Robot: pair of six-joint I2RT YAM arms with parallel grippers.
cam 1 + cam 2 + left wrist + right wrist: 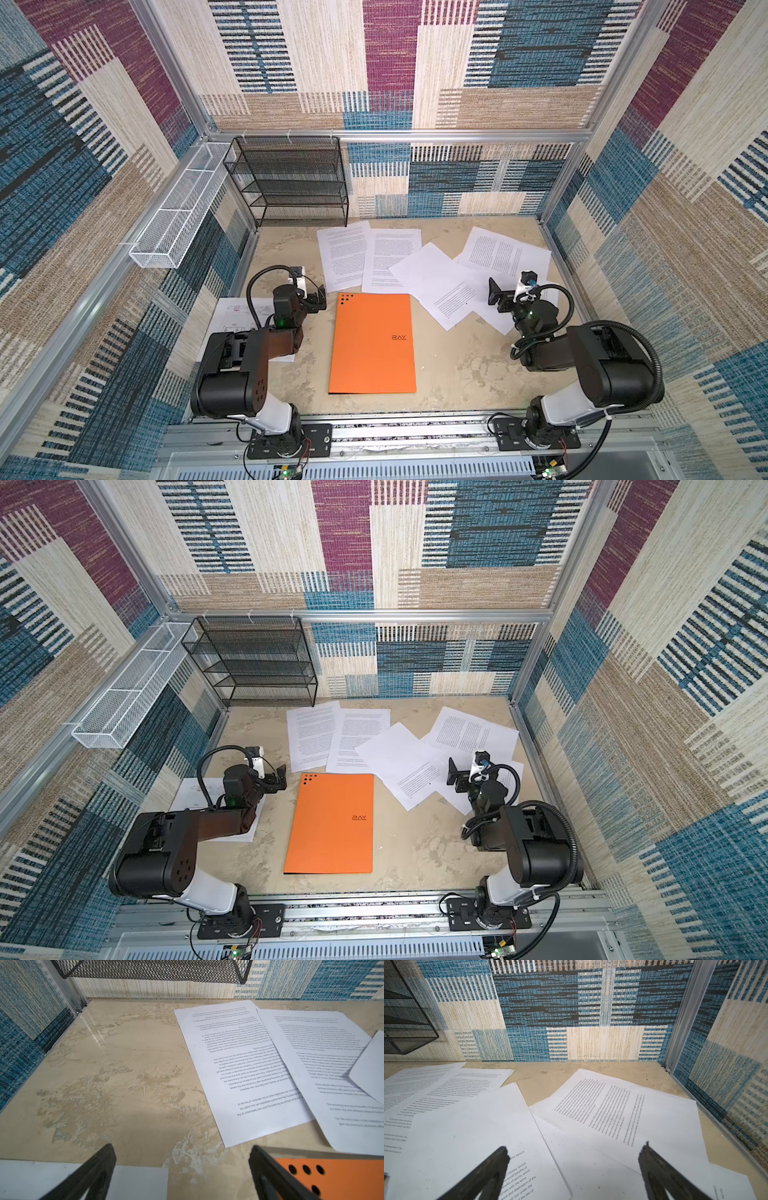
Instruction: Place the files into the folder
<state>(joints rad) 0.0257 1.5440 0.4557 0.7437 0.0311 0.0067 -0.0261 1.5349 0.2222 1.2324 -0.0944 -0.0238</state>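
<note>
Your two grippers are nearest, and both have their fingers wide apart with nothing in them. Your left gripper [319, 298] hangs by the far left corner of the flat orange folder [372, 345]. Your right gripper [496, 294] hangs over the loose white paper files [386, 257].

The folder lies shut in the middle of the beige stone-look table [457, 365]. It has black dots at its far left corner and a small dark logo near its right edge. Most sheets lie spread and overlapping, just past its far edge and to its right. One white sheet with line drawings [235, 309] lies on the left, partly under the left arm [282, 332].

Paper is light, thin and floppy, so I think you must slide a sheet or lift a corner before you can pinch it. The folder looks stiffer. Try opening it by its right edge, though I cannot tell for sure which side opens.
</note>
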